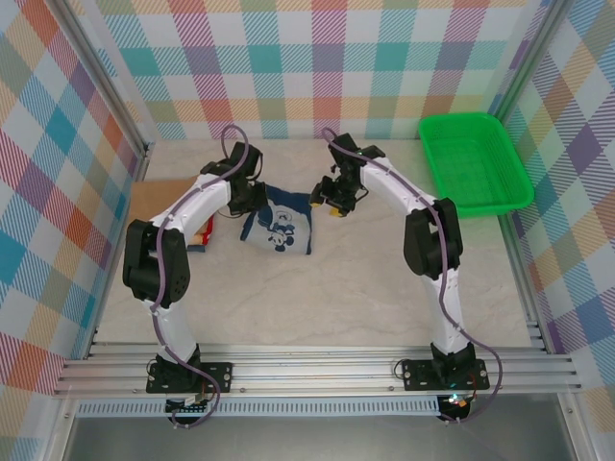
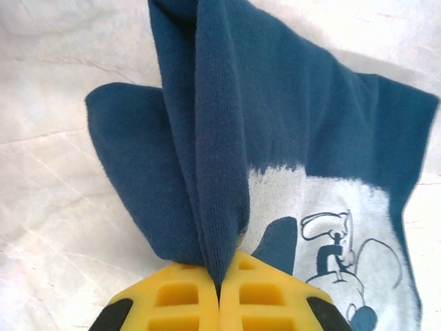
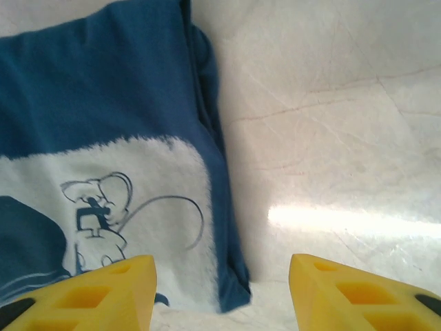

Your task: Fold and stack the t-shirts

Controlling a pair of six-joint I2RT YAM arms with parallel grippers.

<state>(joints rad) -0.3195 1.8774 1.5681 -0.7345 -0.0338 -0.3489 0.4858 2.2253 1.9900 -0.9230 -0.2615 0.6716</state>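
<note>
A navy t-shirt (image 1: pixel 281 230) with a white cartoon print lies on the marble table (image 1: pixel 365 288), with the left gripper (image 1: pixel 252 202) at its far-left corner and the right gripper (image 1: pixel 332 206) just beside its far-right corner. To its left, partly under the left arm, lie a folded tan shirt (image 1: pixel 154 202) and a red shirt (image 1: pixel 199 242). A green basket (image 1: pixel 471 163) stands at the far right.

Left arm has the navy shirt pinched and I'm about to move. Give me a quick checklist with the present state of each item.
1. Left claw shut on the navy t-shirt: ok, a ridge of cloth is pinched between its pads.
2. Right claw free of cloth: ok, jaws apart with nothing between them, over the shirt's edge and the bare table.
3. Shirt lying flat: not ok, the pinched part is pulled up and bunched.
4. Folded pile ready to take it: cannot tell, the left arm covers most of it.
5. Green basket out of the way: ok, it sits apart at the far right.
</note>
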